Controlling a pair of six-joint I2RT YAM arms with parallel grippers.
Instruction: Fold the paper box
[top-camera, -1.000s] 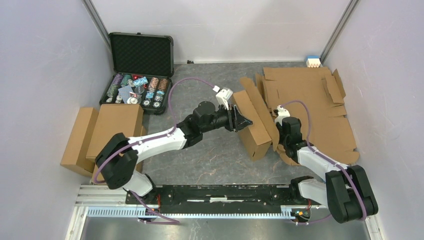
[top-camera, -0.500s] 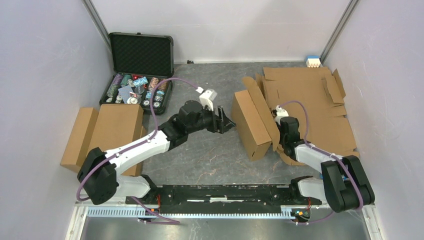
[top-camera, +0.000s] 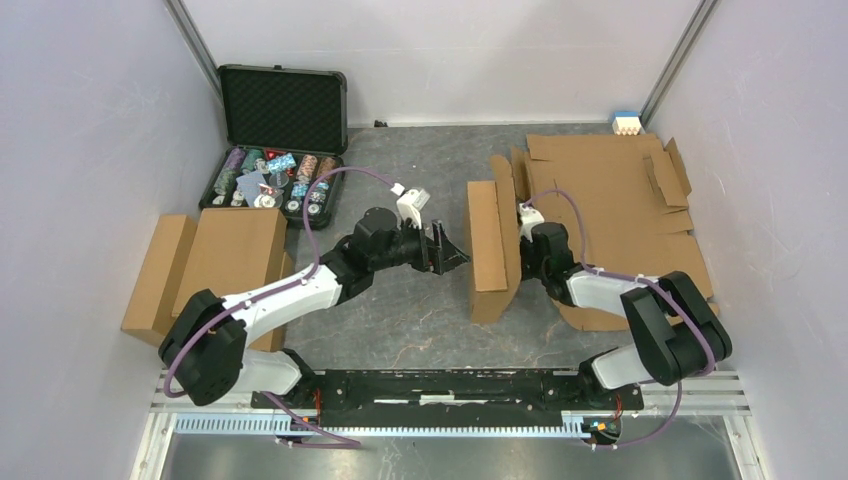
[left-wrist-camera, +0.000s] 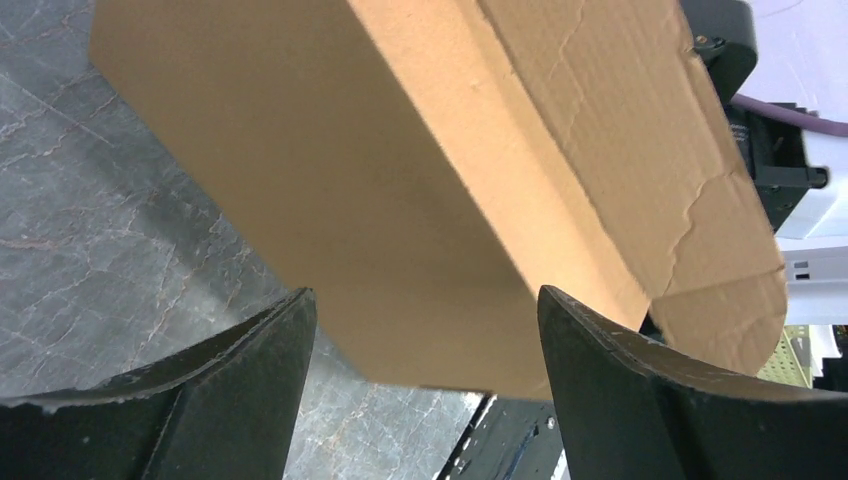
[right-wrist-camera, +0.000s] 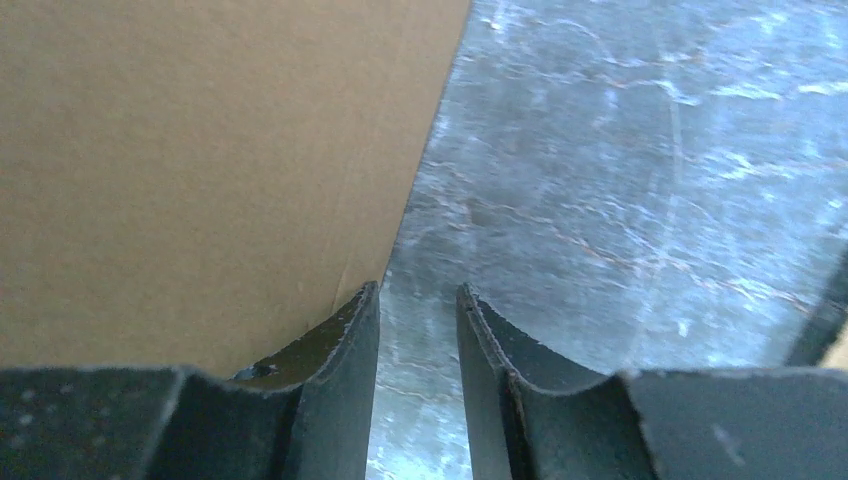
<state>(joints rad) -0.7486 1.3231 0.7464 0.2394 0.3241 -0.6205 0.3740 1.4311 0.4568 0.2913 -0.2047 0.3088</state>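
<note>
The paper box is a folded brown cardboard mailer. It stands on its long edge at mid-table, with a loose flap rising behind it. My left gripper is open and empty, just left of the box and apart from it. In the left wrist view the box fills the space ahead of the gripper. My right gripper is against the box's right side. In the right wrist view it is nearly shut and holds nothing. The box lies outside its left finger.
Flat cardboard sheets lie at the back right, under and behind my right arm. Finished brown boxes are stacked at the left edge. An open black case of poker chips sits at the back left. A small white-and-blue object is in the far right corner.
My left gripper let go of the box and drew back to the left. The box swung round to point straight front to back. My right gripper moved left against its right side.
</note>
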